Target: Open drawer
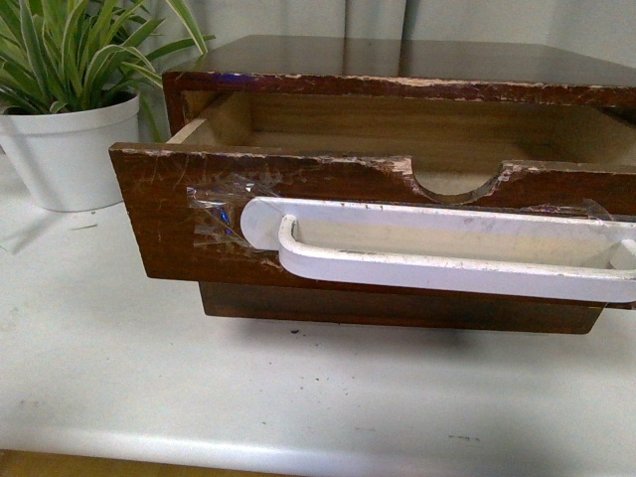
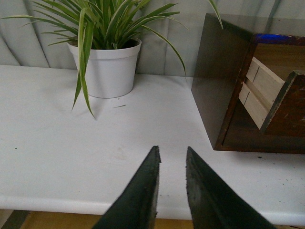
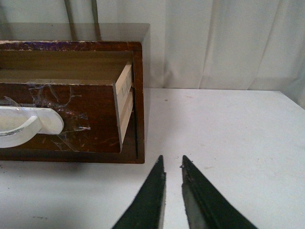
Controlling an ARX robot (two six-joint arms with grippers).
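The drawer (image 1: 179,214), dark scratched wood with a semicircular notch, stands pulled out of its dark cabinet (image 1: 417,60), and its light wood interior (image 1: 397,124) shows. A long white handle (image 1: 437,253) is taped across its front. Neither arm shows in the front view. My left gripper (image 2: 171,151) is open and empty over the white table, short of the cabinet's side; the drawer's edge (image 2: 286,102) shows there. My right gripper (image 3: 172,161) is open and empty, just off the cabinet's other corner; the drawer (image 3: 95,109) and the handle's end (image 3: 33,125) show there.
A spider plant in a white pot (image 1: 70,149) stands on the white table (image 1: 298,388) beside the cabinet, also in the left wrist view (image 2: 108,69). Pale curtains (image 3: 228,43) hang behind. The table's front edge runs close below the drawer.
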